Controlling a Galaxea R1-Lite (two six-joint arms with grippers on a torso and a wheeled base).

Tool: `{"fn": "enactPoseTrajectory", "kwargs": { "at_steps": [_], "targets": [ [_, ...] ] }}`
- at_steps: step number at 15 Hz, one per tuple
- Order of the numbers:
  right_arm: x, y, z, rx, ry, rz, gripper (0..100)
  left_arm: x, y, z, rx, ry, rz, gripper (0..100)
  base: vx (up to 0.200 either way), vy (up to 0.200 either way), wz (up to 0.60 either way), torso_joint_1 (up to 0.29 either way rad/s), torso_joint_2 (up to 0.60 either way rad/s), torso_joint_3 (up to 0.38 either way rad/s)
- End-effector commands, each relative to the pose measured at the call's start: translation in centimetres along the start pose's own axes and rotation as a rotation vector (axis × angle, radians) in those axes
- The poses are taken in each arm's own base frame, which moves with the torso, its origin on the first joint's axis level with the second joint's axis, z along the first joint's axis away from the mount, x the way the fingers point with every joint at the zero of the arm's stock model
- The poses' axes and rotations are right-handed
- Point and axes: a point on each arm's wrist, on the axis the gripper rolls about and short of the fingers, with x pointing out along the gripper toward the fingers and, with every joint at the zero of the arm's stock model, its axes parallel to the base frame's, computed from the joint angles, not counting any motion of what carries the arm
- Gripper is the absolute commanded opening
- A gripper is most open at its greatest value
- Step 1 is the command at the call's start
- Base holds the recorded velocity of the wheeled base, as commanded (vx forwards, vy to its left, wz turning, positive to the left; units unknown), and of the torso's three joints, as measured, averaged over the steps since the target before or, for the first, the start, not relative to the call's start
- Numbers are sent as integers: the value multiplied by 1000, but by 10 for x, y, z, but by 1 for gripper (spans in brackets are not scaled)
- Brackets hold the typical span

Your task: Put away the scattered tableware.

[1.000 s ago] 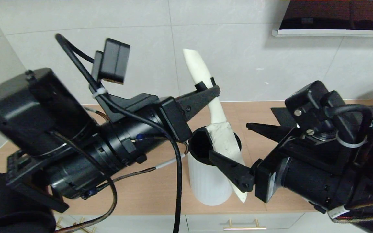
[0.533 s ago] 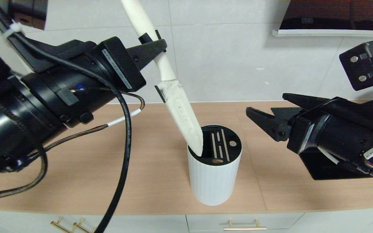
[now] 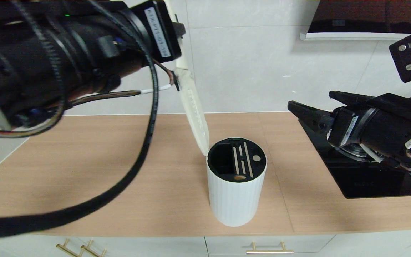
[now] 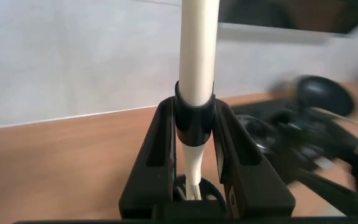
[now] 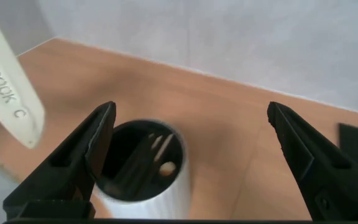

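A white knife (image 3: 192, 107) hangs blade down from my left gripper (image 3: 178, 35), which is shut on its handle (image 4: 197, 56) high above the counter. Its tip sits just above the left rim of the white cylindrical knife holder (image 3: 234, 198). The holder's black slotted top (image 3: 237, 160) has a large square opening on its left side. My right gripper (image 3: 316, 105) is to the right of the holder, open, with nothing between its fingers (image 5: 98, 143). From the right wrist, the holder (image 5: 143, 165) lies below the gripper (image 5: 191, 124) and the blade (image 5: 11, 93) is off to one side.
The holder stands near the front of a wooden counter (image 3: 84, 171). A black cooktop (image 3: 362, 182) is set into the counter at the right, under my right arm. A tiled wall stands behind, and drawer handles (image 3: 268, 246) show below the front edge.
My left gripper rose with the knife, and the tip came out of the holder's opening to hang at its left rim. My right gripper drew back to the right.
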Motion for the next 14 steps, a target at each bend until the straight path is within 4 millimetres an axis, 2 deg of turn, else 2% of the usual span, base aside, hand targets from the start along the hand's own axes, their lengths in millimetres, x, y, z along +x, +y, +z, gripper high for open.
{"fn": "enactPoseTrajectory", "kwargs": {
  "at_steps": [1,12,14],
  "targets": [
    [0,-2,1,0,-5,-9,100,32,-20,-31,27,73,19,0,0,0,0,0,0,0],
    [8,-3,-8,-21,30,-22,100,54,-27,-67,0,106,39,0,0,0,0,0,0,0],
    [9,-3,-9,-23,34,-22,100,55,-25,-67,3,108,45,0,0,0,0,0,0,0]
  ]
}}
